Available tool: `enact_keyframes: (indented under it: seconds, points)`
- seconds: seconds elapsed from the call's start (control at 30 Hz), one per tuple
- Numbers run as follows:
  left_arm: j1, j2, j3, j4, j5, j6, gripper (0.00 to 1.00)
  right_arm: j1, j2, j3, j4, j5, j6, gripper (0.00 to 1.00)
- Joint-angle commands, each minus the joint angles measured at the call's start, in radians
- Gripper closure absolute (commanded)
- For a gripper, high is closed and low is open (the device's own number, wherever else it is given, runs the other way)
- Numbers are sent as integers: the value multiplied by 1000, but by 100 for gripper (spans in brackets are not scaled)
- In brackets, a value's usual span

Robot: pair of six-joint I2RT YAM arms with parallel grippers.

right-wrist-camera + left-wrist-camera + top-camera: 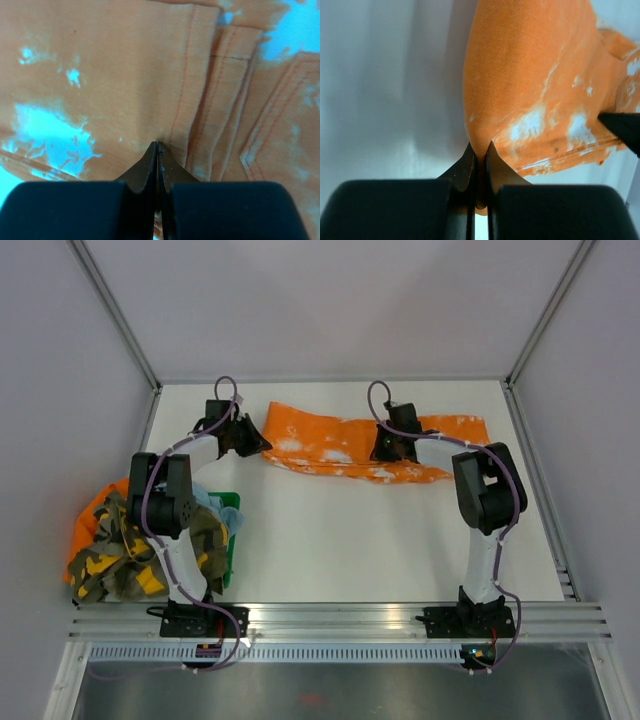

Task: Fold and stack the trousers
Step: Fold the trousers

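Note:
Orange trousers (pixel 330 448) with white bleached patches lie stretched across the far part of the white table. My left gripper (pixel 250 437) is at their left end. In the left wrist view it (pixel 479 150) is shut on a pinched fold of the orange cloth (pixel 530 75). My right gripper (pixel 386 446) is over the trousers right of their middle. In the right wrist view it (pixel 158 145) is shut with its tips on the cloth (pixel 100 75) beside a seam, a sliver of orange between the jaws.
A pile of camouflage and orange clothes (pixel 125 550) lies at the left edge, partly in a green basket (pixel 233 530). White walls close in the back and sides. An aluminium rail (pixel 330 618) runs along the near edge.

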Motion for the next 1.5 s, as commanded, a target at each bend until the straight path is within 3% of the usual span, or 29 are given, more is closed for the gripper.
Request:
enact_keyframes:
  seconds: [0.0, 0.17, 0.27, 0.37, 0.4, 0.67, 0.77, 0.93, 1.13, 1.27, 1.47]
  points:
    - [72, -136, 3, -33, -105, 136, 98, 100, 62, 28, 32, 2, 84, 93]
    - [100, -181, 64, -105, -67, 187, 98, 191, 127, 178, -6, 5, 98, 91]
    - [100, -187, 121, -150, -41, 207, 98, 177, 121, 275, -82, 19, 86, 81]
    - [100, -211, 160, -194, -14, 196, 98, 147, 39, 345, -145, 57, 29, 58]
    - [100, -219, 183, -206, -13, 193, 98, 133, 15, 352, -153, 65, 22, 55]
    - [100, -239, 491, -435, -93, 221, 98, -127, -285, 188, -142, -19, 86, 53]
    - [100, -248, 583, -490, -122, 227, 98, -204, -359, 117, -159, 25, 71, 52]
    - [100, -238, 709, -551, -223, 292, 98, -296, -430, 18, -149, 28, 63, 51]
    - [92, -205, 832, -618, -176, 305, 98, -317, -427, -21, -124, -13, 70, 51]
    - [-74, -187, 853, -599, -211, 320, 98, -317, -416, -44, -102, -24, 77, 51]
    - [-294, -23, 897, -619, -355, 287, 98, -379, -436, -67, -110, -36, 87, 51]
